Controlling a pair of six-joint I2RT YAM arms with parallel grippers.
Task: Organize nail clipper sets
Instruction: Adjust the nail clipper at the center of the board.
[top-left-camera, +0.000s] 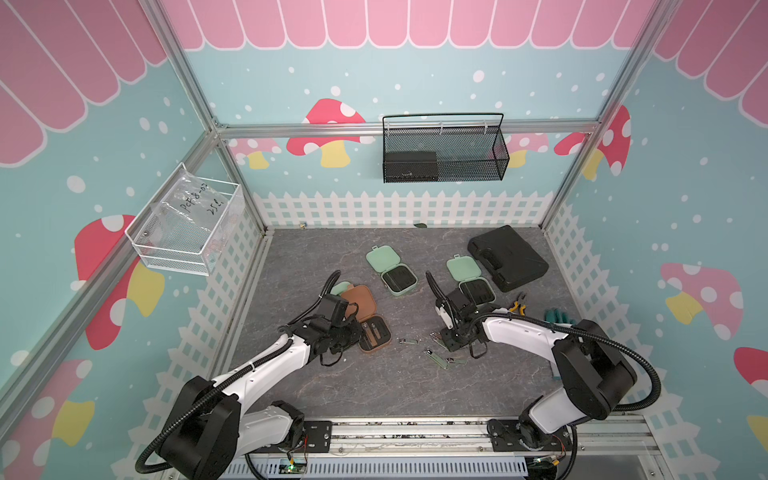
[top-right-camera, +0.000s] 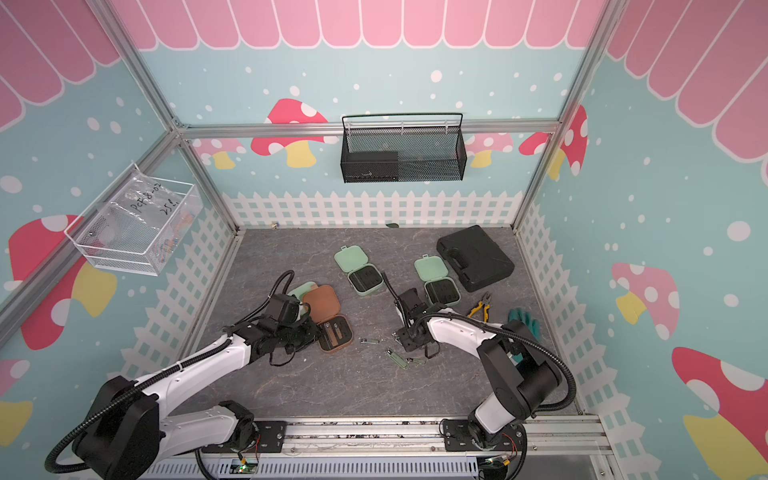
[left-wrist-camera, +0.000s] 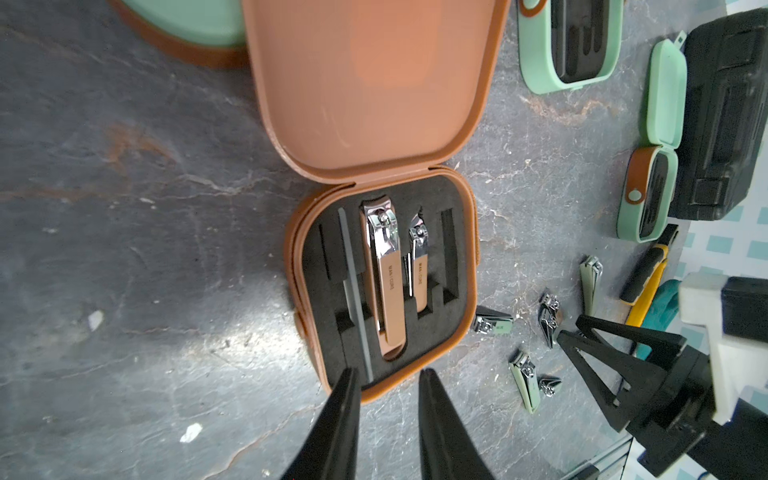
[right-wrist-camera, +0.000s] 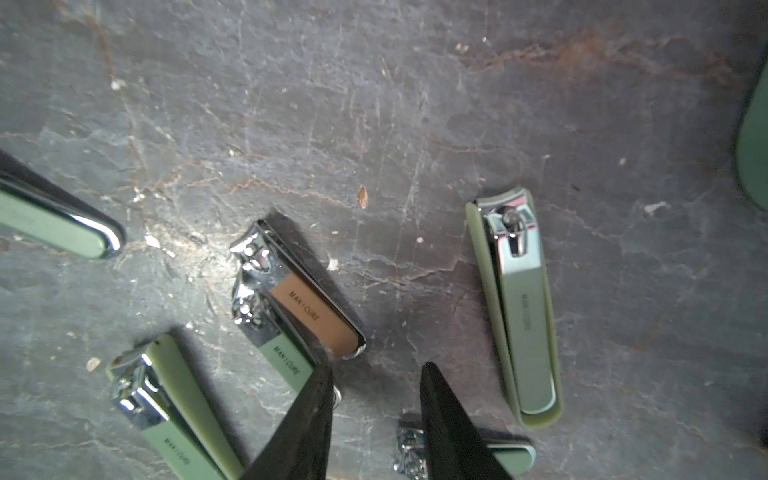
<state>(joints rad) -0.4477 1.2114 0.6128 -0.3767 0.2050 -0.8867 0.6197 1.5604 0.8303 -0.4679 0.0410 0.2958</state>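
Closest to the lens is my left gripper: fingers apart, nothing between them, tips hovering over the near rim of the open brown case. Just ahead of the tips, its black insert holds a big clipper, a small clipper and a thin file. My right gripper is spread too and empty, pointing down at the table. One finger overlaps the end of a small green clipper lying against a brown-faced clipper. A long green clipper sits just outside the other finger. Farther out past both grippers are one open mint case, a second open mint case, and a third mint case peeking from behind the brown lid.
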